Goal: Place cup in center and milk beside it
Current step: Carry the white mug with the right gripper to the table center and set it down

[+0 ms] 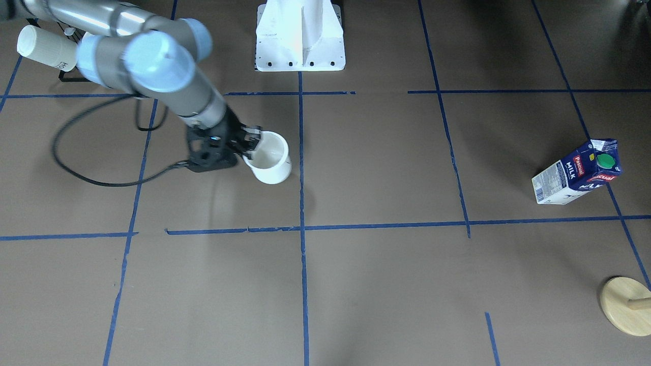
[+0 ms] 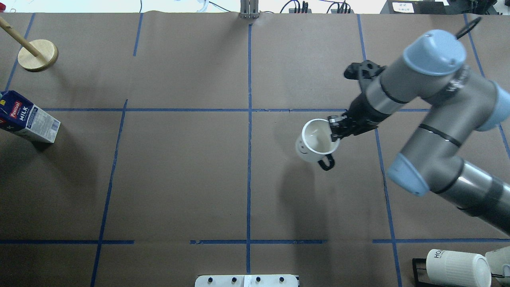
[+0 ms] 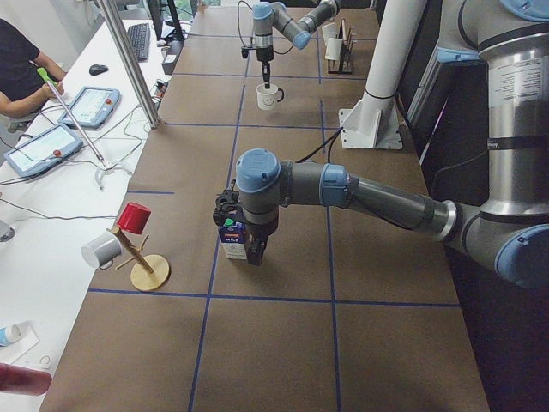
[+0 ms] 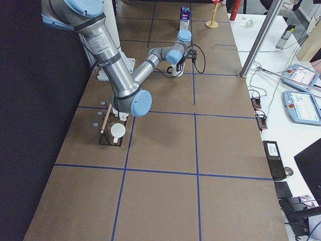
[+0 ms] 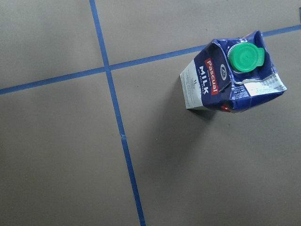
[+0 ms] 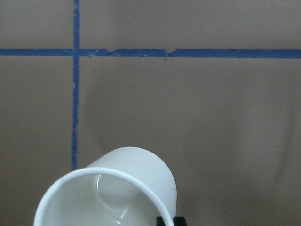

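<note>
Two robot arms reach over the tabletop (image 2: 179,179): one right arm (image 2: 414,91) and one left arm (image 3: 369,193). There is one smooth white cup (image 2: 312,146) with a smiley face and one milk carton (image 1: 574,175). One ribbed white mug (image 2: 458,268) shows whole at the single black rack (image 2: 416,266), and a second pale mug (image 2: 498,259) is cut by the overhead view's edge. One wooden peg stand (image 3: 147,271) carries two more cups, one red (image 3: 134,216) and one pale (image 3: 101,250). One white mounting base (image 1: 300,40) stands there. Two control tablets (image 3: 90,105) (image 3: 39,146) and one person (image 3: 21,69) are at the side desk (image 3: 51,206).
</note>
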Available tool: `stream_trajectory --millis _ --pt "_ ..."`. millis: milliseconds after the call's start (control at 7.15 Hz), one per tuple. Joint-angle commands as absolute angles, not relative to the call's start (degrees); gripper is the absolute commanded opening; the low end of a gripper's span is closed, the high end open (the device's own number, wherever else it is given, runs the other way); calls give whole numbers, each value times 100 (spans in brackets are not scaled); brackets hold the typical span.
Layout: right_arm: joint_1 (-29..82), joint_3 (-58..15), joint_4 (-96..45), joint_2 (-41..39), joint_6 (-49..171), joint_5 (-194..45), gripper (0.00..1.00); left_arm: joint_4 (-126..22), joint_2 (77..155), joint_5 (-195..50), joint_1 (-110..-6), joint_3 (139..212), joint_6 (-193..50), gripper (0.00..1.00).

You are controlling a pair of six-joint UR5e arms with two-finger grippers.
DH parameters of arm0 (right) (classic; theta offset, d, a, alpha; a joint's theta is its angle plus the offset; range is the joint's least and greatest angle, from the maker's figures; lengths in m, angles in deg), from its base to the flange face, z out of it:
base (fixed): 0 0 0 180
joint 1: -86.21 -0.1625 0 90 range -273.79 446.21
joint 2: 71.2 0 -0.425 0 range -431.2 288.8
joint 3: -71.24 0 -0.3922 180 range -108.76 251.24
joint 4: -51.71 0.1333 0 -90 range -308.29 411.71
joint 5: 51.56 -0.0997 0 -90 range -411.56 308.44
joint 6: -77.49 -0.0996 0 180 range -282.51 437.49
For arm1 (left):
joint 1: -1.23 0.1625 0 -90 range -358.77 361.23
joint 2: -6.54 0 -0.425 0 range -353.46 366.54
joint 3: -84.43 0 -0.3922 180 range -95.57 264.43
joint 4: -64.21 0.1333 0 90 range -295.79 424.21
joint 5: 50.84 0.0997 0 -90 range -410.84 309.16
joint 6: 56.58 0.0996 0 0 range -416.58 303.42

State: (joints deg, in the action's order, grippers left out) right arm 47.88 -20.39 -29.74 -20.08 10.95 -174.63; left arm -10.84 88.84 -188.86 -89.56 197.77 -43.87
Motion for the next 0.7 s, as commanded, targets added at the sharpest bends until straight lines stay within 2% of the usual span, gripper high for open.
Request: stream_trajectory --millis 0,140,280,419,559 --pt "4982 -1498 -2985 -2523 849 -17171 0 -1085 8855 -18891 -8956 19781 -4393 100" --pt "5078 -1498 -2994 -2523 849 -17023 0 -1085 8820 -18900 -8956 19798 -4393 100" --pt "5210 -1489 -2994 -2505 858 -16908 13 -1085 8819 -18892 -8956 19790 -4402 100" --pt "5263 -1446 -2994 -2514 876 -16812 65 -1085 8819 -18892 -8956 19790 -4402 100" --pt "5264 -1428 -3003 -2523 928 -16767 99 -1094 8819 -18900 -8948 19798 -4402 100"
